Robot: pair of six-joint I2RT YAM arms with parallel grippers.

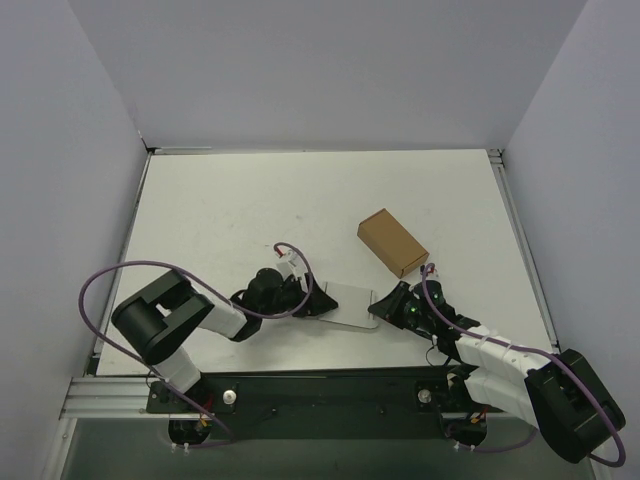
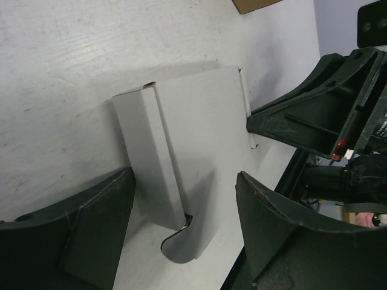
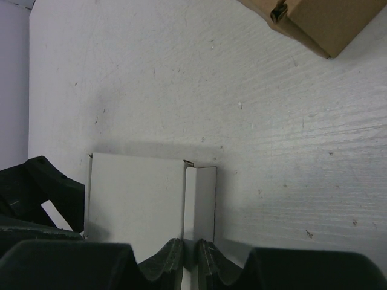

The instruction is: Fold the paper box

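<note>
The paper box (image 1: 350, 304) is a white card blank lying flat near the table's front, between my two grippers. In the left wrist view it (image 2: 202, 133) has a narrow side flap folded up along one edge. My left gripper (image 1: 311, 301) is open, and its fingers (image 2: 97, 229) straddle the blank's rounded end tab without touching it. My right gripper (image 1: 384, 308) is shut on the blank's raised narrow flap (image 3: 205, 199), which is pinched between its fingertips (image 3: 172, 260). The flap's lower part is hidden by them.
A small closed brown cardboard box (image 1: 392, 242) lies just behind the right gripper and shows at the top of the right wrist view (image 3: 326, 21). White walls enclose the table on three sides. The black front rail runs below the blank.
</note>
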